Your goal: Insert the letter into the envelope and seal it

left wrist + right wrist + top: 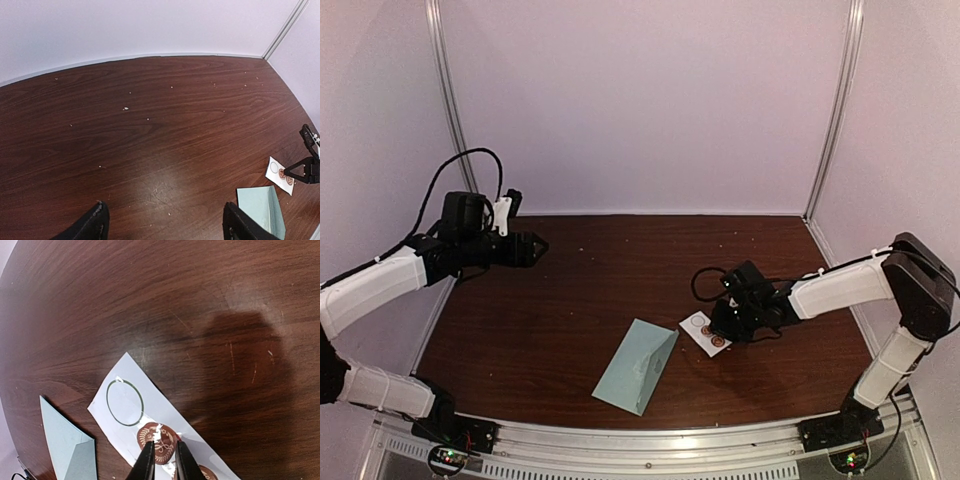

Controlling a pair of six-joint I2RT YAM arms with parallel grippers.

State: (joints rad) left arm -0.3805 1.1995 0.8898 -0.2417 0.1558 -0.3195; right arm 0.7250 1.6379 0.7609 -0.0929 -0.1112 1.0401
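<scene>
Right arm [840, 285] reaches in low from the tabletop's [620, 270] right edge, elbow raised and wrist bent down, its right pincer [164, 450] planted on a white sticker strip [160, 405]. The fingertips stand nearly together on a brown round sticker [157, 437]; whether they have hold of it cannot be told. The envelope [638, 365] lies flat just left of this pincer, its corner close beside the strip and its lower end near the front rail [650, 440]. Left arm [380, 285] is folded back and held high at the left wall, its left pincer [165, 215] jaws wide apart and holding nothing. Broad bare wood lies ahead of the left pincer.
</scene>
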